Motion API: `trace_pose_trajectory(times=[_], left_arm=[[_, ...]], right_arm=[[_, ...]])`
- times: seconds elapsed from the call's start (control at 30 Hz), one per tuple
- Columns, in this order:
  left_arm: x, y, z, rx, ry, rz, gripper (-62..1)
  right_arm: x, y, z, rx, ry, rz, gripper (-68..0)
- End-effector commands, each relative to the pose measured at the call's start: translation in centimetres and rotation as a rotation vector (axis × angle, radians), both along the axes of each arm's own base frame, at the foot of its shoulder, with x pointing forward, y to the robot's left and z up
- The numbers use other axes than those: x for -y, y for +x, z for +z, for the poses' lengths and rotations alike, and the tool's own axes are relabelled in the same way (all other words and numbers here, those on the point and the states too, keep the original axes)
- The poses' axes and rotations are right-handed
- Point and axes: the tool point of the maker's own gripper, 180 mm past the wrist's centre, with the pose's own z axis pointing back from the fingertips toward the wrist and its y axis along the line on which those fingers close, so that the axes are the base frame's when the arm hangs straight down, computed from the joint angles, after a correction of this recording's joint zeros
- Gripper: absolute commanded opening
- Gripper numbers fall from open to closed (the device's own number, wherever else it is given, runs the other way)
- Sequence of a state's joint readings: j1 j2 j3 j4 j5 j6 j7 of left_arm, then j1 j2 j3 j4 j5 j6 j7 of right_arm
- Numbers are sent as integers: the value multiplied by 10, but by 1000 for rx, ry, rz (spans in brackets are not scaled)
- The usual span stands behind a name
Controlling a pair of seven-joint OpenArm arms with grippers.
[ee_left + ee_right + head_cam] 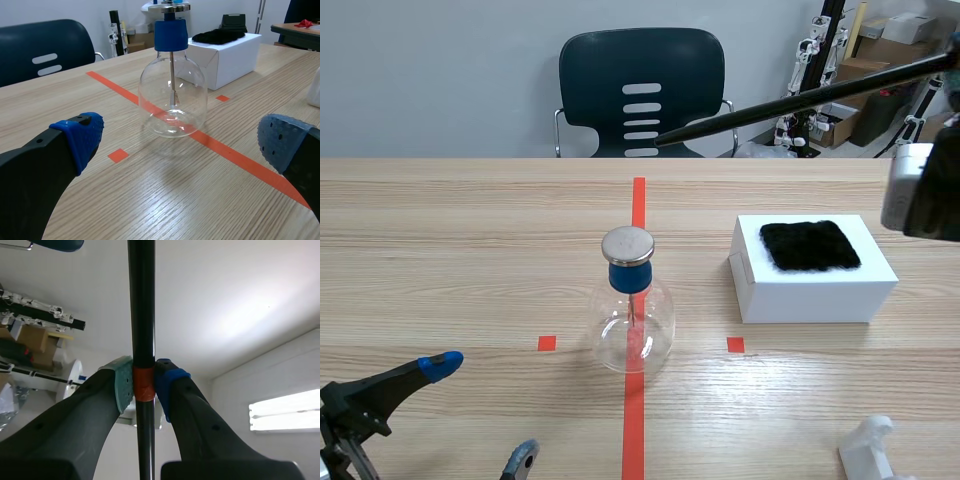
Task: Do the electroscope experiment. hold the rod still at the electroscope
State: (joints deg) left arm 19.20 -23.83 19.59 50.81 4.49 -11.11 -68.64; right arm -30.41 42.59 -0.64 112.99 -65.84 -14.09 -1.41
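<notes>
The right gripper (pixel 144 382) is clamped on a long black rod (pixel 800 98), its pads pressing an orange band wrapped around the shaft. The rod is carried high above the table's (pixel 440 250) right side, slanting down toward the far edge. Its tip hangs in the air well apart from the electroscope (pixel 632 310). By the look of it, the step in hand is the approach: the rod has not yet reached the instrument.

The next move appears to call for lowering and swinging the tip to just beside the metal disc (pixel 627 243). The arm would then have to hold it motionless there without knocking the glass over.

The left gripper (pixel 480 410) rests low near the table's near-left corner, its fingers apart and holding nothing, with the flask just ahead of it.

The electroscope stands upright on the red tape line, midway between the table's side edges. It is a clear, round-bellied glass flask closed by a blue stopper (pixel 630 276) and capped by the flat silver disc. A thin metal stem hangs down inside. Whether its leaves are spread is too small to tell.

Toward the right edge sits a white box (pixel 810 290) with a black fur pad (pixel 810 245) on top.
</notes>
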Motion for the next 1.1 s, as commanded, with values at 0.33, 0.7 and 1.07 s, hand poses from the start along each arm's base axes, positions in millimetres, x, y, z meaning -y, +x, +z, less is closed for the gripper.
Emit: trace_pose_trajectory(times=[0.33, 0.7, 1.07], left_arm=[[0, 2, 5, 17, -17, 3, 14], [0, 2, 5, 17, -17, 3, 14], [0, 2, 5, 17, -17, 3, 14]], right_arm=[[-22, 13, -13, -31, -116, 41, -665], [-26, 11, -24, -71, -172, 69, -665], [-26, 11, -29, -87, -208, 66, -665]])
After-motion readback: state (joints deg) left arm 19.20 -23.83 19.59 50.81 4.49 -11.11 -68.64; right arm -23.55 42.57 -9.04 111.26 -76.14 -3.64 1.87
